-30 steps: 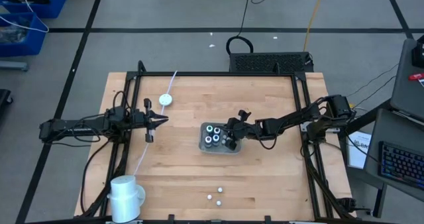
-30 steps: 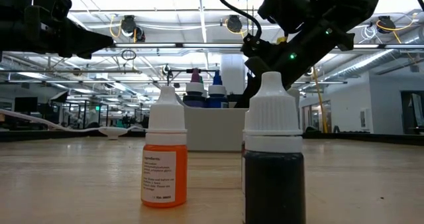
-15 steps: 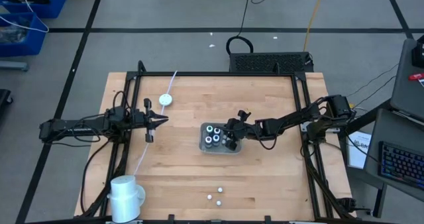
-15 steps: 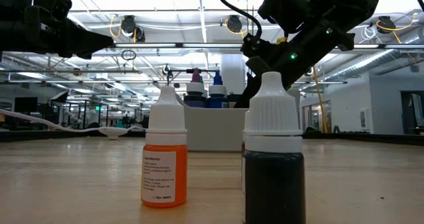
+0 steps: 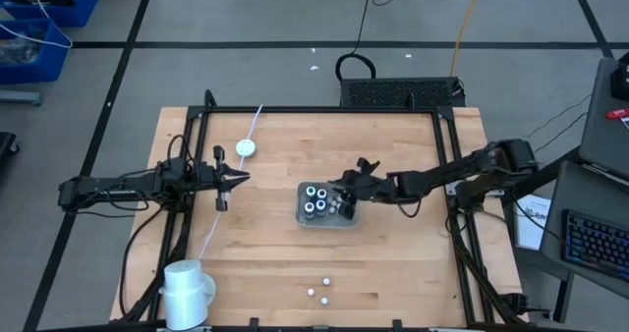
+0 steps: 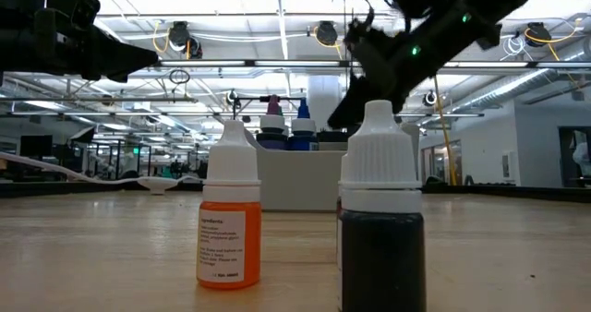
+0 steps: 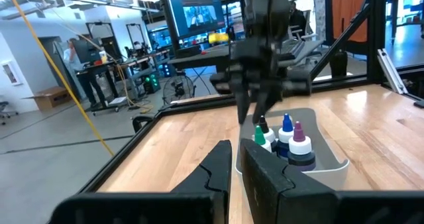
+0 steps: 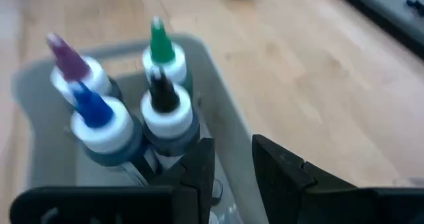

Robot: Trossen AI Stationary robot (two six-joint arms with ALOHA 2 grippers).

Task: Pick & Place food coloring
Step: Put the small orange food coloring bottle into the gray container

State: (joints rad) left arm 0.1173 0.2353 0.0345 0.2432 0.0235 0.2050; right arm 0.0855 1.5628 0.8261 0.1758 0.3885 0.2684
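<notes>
Several food coloring bottles (image 8: 162,108), with green, black, blue and purple tips, stand upright on their bases in the grey tray (image 5: 327,221) at the table's middle. My right gripper (image 8: 232,163) hovers open just above the tray's right side (image 5: 344,194), with nothing between its fingers. Three more bottles stand on the table by the near edge, among them one orange (image 6: 229,229) and one dark (image 6: 380,238). My left gripper (image 5: 236,179) waits shut over the table's left part, pointing level toward the tray (image 7: 321,166).
A white cylinder (image 5: 187,288) stands at the near left corner. A white round piece on a white cord (image 5: 246,147) lies at the far left. Black frame rails (image 5: 452,175) run along the table's sides. Bare wood lies between the tray and the three loose bottles (image 5: 317,295).
My right gripper has risen from the tray's right side. The bottles in the tray stand as before.
</notes>
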